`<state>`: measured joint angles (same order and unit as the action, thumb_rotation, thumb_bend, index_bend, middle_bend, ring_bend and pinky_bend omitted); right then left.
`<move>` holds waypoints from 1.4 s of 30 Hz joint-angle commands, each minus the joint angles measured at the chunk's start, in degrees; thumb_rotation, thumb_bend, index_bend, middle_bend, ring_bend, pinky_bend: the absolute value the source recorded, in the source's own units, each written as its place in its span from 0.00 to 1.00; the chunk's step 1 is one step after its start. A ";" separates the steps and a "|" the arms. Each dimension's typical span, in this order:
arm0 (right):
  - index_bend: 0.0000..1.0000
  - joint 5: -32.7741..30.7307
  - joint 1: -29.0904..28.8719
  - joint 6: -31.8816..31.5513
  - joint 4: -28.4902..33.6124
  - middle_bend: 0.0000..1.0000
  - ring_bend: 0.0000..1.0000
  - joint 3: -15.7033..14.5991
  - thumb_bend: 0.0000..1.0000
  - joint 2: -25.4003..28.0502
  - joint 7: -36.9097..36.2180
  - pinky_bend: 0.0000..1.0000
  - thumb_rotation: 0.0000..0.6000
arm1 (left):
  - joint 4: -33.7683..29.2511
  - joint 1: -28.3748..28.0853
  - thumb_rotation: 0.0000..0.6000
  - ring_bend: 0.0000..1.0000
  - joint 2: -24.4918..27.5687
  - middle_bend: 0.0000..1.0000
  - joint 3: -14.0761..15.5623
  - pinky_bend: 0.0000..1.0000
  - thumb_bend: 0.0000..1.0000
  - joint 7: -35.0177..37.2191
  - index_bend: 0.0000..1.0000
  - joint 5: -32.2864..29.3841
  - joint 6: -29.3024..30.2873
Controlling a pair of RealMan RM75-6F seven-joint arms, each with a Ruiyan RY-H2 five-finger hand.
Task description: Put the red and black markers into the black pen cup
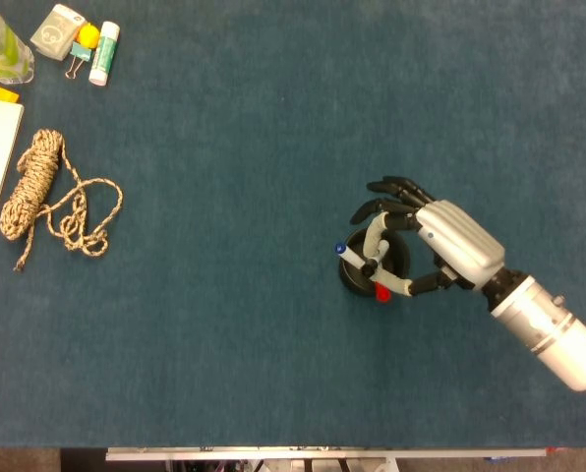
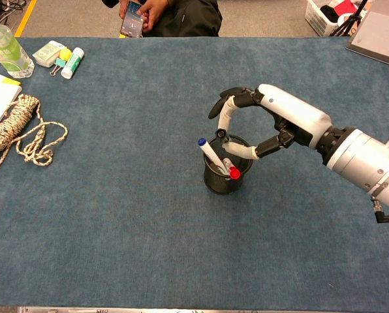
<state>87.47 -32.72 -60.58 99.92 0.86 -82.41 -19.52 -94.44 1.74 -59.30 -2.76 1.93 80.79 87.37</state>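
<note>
My right hand (image 2: 273, 120) pinches the black marker (image 2: 225, 117) directly over the black pen cup (image 2: 227, 179), red marker (image 2: 230, 169) already inside; next I should release it

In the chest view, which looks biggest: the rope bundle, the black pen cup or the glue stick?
1. Rope bundle, clearly largest.
2. Black pen cup.
3. Glue stick, smallest, though it lies farther from the camera.
</note>
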 commanded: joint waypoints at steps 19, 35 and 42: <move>0.09 4.37 2.45 -5.54 -2.76 0.12 0.00 -1.56 0.38 8.53 10.01 0.00 1.00 | 0.52 -1.13 1.00 0.29 -1.10 0.30 -0.81 0.13 0.47 -0.83 0.32 0.31 -0.17; 0.23 -5.56 16.16 -18.71 5.86 0.18 0.00 -2.55 0.38 24.01 30.01 0.00 1.00 | 1.10 -4.32 1.00 0.29 -3.97 0.30 -1.57 0.13 0.47 -2.74 0.32 5.84 0.90; 0.23 -4.49 20.92 -23.44 5.80 0.18 0.00 -3.40 0.38 25.39 29.43 0.00 1.00 | 0.19 -5.31 1.00 0.29 -4.25 0.30 -1.24 0.13 0.47 -3.76 0.32 6.87 0.16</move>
<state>82.80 -12.36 -83.62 105.67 -2.26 -57.38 10.26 -94.23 -3.52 -63.51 -4.01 -1.77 87.69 87.60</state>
